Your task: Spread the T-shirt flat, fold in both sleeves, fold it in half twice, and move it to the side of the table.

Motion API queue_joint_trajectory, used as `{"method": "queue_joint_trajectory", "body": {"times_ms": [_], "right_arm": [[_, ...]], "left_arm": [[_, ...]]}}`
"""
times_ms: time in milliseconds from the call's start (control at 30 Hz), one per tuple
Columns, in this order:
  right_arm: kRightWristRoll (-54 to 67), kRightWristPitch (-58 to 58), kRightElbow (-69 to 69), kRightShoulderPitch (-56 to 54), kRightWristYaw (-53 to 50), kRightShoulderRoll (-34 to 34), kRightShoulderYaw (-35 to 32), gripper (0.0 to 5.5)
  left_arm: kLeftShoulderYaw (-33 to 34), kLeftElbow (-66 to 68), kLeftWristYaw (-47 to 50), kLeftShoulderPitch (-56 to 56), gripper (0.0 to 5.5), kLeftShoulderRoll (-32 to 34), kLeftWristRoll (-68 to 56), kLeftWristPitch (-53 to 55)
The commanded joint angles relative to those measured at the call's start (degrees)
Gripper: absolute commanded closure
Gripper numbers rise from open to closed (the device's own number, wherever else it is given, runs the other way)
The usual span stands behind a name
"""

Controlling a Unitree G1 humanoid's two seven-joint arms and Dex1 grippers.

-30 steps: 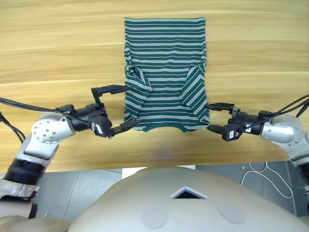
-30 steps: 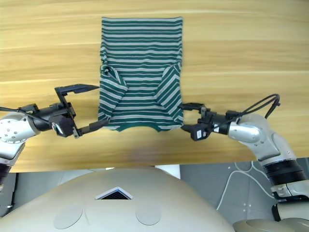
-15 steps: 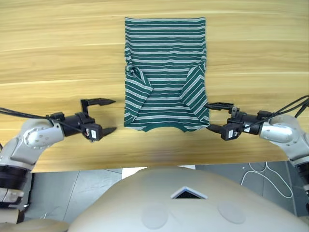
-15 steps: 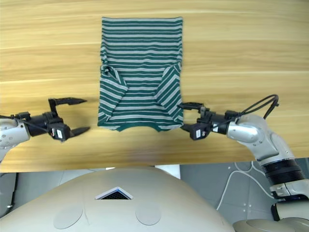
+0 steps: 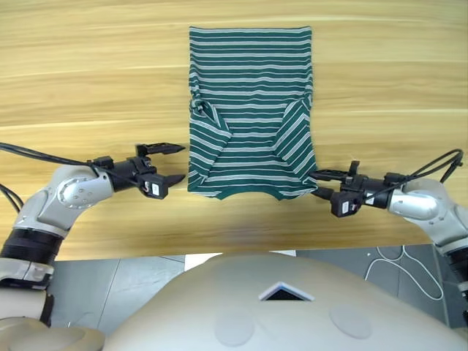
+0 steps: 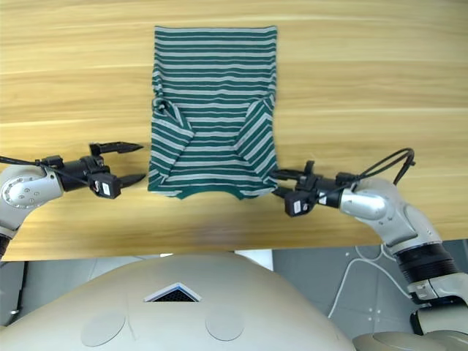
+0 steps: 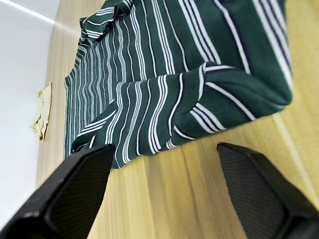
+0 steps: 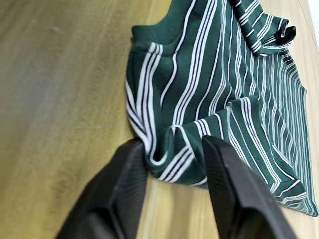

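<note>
At the near edge of the table (image 5: 88,73), the left gripper (image 5: 183,162) has swung back in from where it stood half a second ago. It now hangs part-open and holds nothing, just beside the near-left corner of the T-shirt (image 5: 250,110), which lies mid-table with both sleeves folded in. Further right, the right gripper (image 5: 315,183) has dropped lower and narrowed, its jaws part-open about the near-right corner. Both look to be lining up for the first half fold. The head view gives the whole garment. The left wrist view adds the bare wood between its fingers (image 7: 79,191) and the hem, and the right wrist view shows the bunched corner sitting between its fingers (image 8: 124,191), apparently not yet clamped.
</note>
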Motion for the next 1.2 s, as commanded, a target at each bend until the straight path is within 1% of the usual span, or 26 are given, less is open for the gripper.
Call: {"method": "queue_joint_trajectory", "body": {"times_ms": [33, 67, 200, 267, 733, 767, 833, 867, 967, 1067, 1100, 1167, 1200], "right_arm": [[-3.3, 2.6, 1.4, 0.6, 1.3, 0.6, 1.4, 4.44], [-3.3, 2.7, 1.4, 0.5, 1.2, 0.6, 1.4, 4.53], [-3.4, 2.9, 1.3, 0.3, 1.1, 0.8, 1.4, 5.28], [-3.5, 3.0, 1.2, 0.2, 1.1, 0.9, 1.4, 5.49], [-3.1, 3.3, 0.5, 0.2, 1.3, 0.9, 1.1, 5.49], [-3.1, 3.3, 0.4, 0.2, 1.3, 0.9, 1.1, 5.50], [-3.1, 3.4, 0.5, 0.2, 1.3, 1.0, 1.2, 5.50], [-3.1, 3.3, 0.4, 0.3, 1.2, 1.0, 1.1, 5.50], [-3.1, 3.3, 0.4, 0.4, 1.1, 1.1, 1.1, 5.50], [-3.1, 3.3, 0.4, 0.3, 1.1, 1.3, 1.2, 5.50], [-3.1, 3.3, 0.5, 0.2, 1.1, 1.3, 1.2, 5.50], [-3.1, 3.3, 0.4, 0.3, 1.1, 1.3, 1.2, 5.50], [-3.1, 3.3, 0.4, 0.4, 1.1, 1.2, 1.1, 5.50]], "left_arm": [[-5.4, 3.1, -4.5, 3.6, 1.58, 0.9, 5.1, 1.3], [-5.6, 3.2, -4.6, 3.5, 1.58, 1.0, 5.0, 1.2], [-6.7, 3.2, -5.1, 3.2, 1.58, 1.2, 4.3, 0.9], [-7.4, 2.7, -5.6, 3.3, 1.58, 1.3, 4.0, 0.7], [-10.0, 1.9, -6.0, 2.4, 1.58, 1.7, 3.4, 0.7], [-10.1, 1.9, -6.1, 2.3, 1.83, 1.7, 3.3, 0.7], [-10.6, 1.8, -6.4, 2.2, 2.09, 1.9, 3.1, 0.6], [-10.8, 1.7, -6.5, 2.2, 2.38, 2.0, 3.0, 0.5], [-11.3, 1.1, -7.0, 2.1, 3.00, 2.3, 2.5, 0.7], [-11.6, 0.6, -7.7, 1.9, 3.54, 2.1, 2.1, 1.0], [-11.6, 0.6, -7.8, 1.9, 3.63, 2.1, 2.1, 1.2], [-11.8, 0.4, -7.8, 2.0, 4.17, 2.2, 2.2, 1.4], [-11.9, 0.3, -7.9, 2.0, 4.32, 2.2, 2.1, 1.4]]}}
